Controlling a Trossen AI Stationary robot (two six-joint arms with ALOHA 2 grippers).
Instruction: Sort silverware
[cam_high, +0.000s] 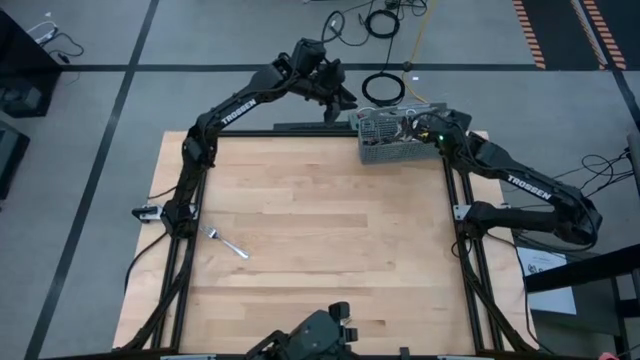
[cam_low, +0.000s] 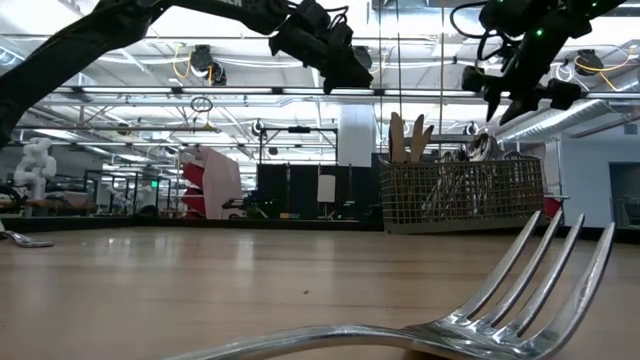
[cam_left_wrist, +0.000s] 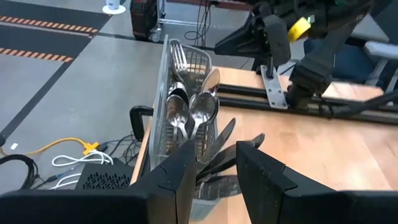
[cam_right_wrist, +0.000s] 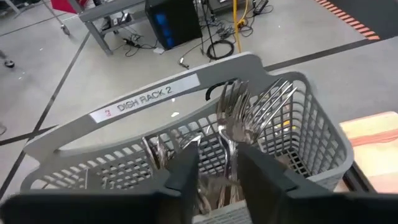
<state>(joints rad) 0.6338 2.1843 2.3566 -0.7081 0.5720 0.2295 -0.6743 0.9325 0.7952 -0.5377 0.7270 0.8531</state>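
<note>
Silverware is shown mostly stood upright in the grey mesh caddy (cam_high: 398, 137) at the bench's (cam_high: 320, 260) far edge, while one fork (cam_high: 228, 244) is left lying flat near the left side. The right gripper (cam_right_wrist: 217, 168) is held just above the bunched forks (cam_right_wrist: 231, 112), fingers slightly parted and empty; the left gripper (cam_left_wrist: 214, 171) is poised beside the spoons (cam_left_wrist: 193, 112), part spread. Each piece is judged light, rigid and slippery, best pinched across the slim handle.

High view looks straight down; low view sits at tabletop level; both wrist views closely overlook the caddy (cam_right_wrist: 298, 124).
</note>
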